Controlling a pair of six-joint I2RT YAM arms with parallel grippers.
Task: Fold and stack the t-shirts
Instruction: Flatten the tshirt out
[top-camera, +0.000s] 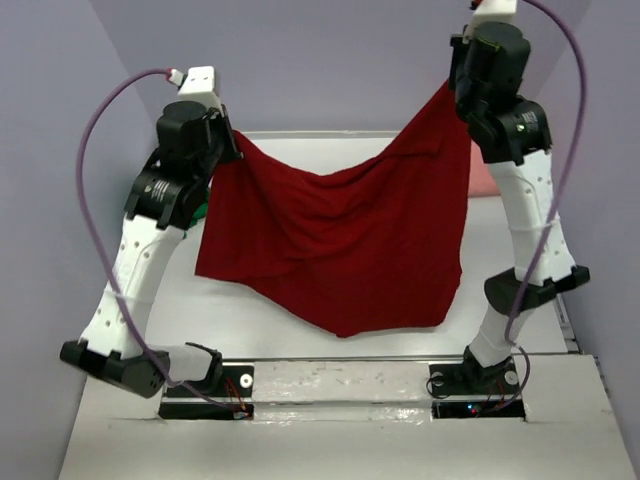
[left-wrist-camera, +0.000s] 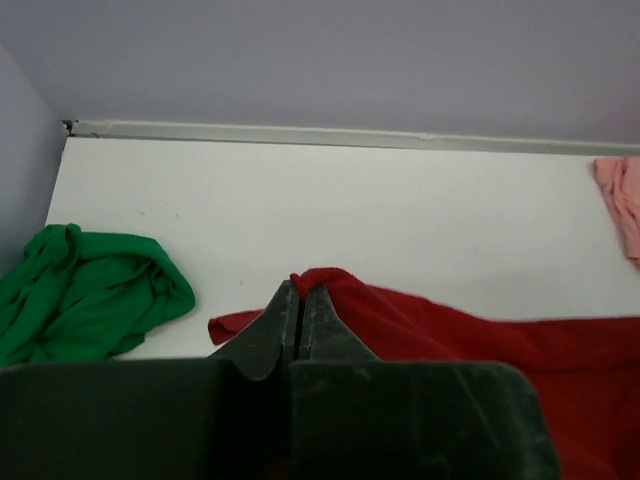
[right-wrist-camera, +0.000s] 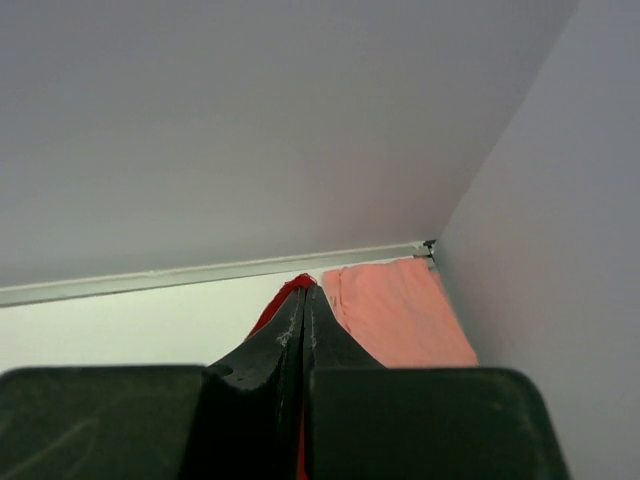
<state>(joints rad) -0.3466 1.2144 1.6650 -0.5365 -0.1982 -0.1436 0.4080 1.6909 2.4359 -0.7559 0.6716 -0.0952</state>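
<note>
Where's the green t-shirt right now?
Left wrist view: green t-shirt lies bunched on the table beside the left wall, left of the dark red t-shirt.

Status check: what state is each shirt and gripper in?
dark red shirt: lifted, hanging spread between both grippers
green shirt: crumpled, not folded
pink shirt: lying in the far right corner
left gripper: shut on the dark red shirt
right gripper: shut on the dark red shirt
</note>
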